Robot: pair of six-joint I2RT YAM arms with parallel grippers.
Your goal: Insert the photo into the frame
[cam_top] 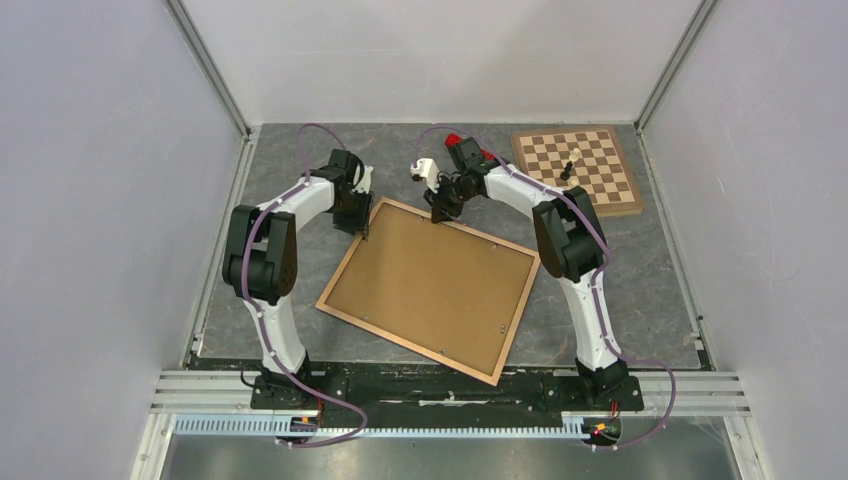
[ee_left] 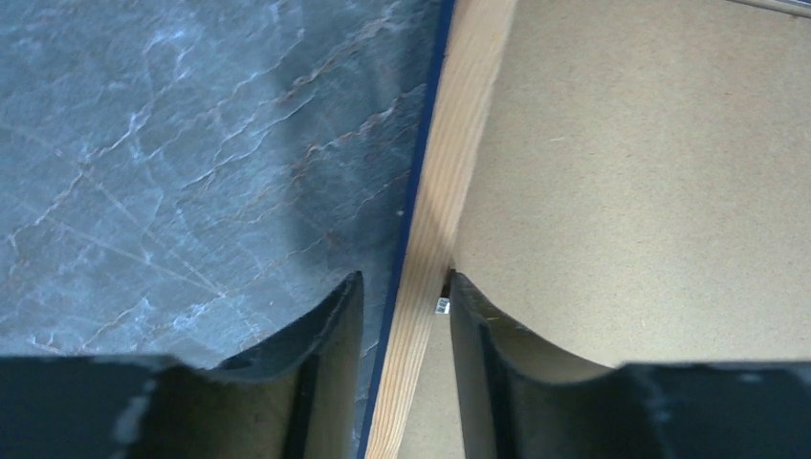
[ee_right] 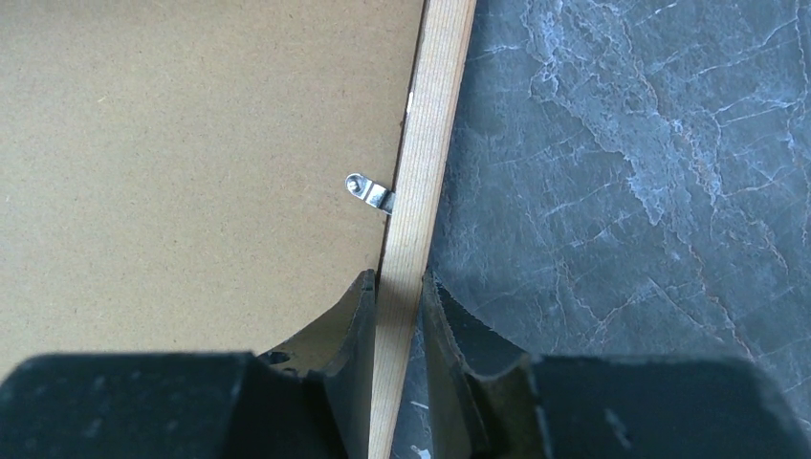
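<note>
Frame (cam_top: 400,338) lies flat mid-tabletop (cam_top: 620,280), turned askew, wood face up, brown backing panel (cam_top: 430,285) filling it. Left gripper (cam_top: 362,232) down at far-left rail, right gripper (cam_top: 438,215) on far rail. Chessboard (cam_top: 580,170) sits far right with dark piece (cam_top: 568,168) on it.

Left wrist: jaws spread astride wooden rail. Sliver of tabletop shows between one finger and frame's blue edge.

Right wrist: jaws pinching rail tight. Metal clip (ee_right: 368,191) on panel just ahead.
</note>
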